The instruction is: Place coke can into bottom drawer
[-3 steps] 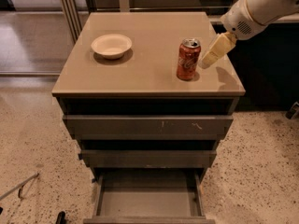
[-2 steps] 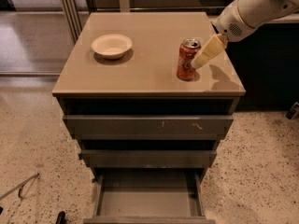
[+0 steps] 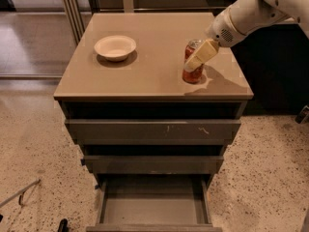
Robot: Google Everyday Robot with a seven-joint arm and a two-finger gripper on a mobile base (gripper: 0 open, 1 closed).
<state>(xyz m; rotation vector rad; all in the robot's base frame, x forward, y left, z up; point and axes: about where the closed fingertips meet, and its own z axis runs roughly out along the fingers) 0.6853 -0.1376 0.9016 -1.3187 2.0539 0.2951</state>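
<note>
On the tan worktop (image 3: pixel 154 28), the coke can (image 3: pixel 193 75) stands upright near the right edge, with the cream pincer (image 3: pixel 199 58) across its front; its opening and hold cannot be told. A cream bowl (image 3: pixel 115 47) sits well left. Below, the bottom drawer (image 3: pixel 154 209) is pulled out over speckled terrazzo floor (image 3: pixel 34 144).

Even, fairly bright light falls from above. The gripper (image 3: pixel 197 61), at the coke can (image 3: pixel 192 74) on the cabinet top (image 3: pixel 145 76), casts a soft shadow with the arm to the can's right. The bowl (image 3: pixel 115 46) casts a thin one. The bottom drawer (image 3: pixel 154 209) sits in dim shade. Pale glare lies on the floor (image 3: pixel 29 42) at left.
</note>
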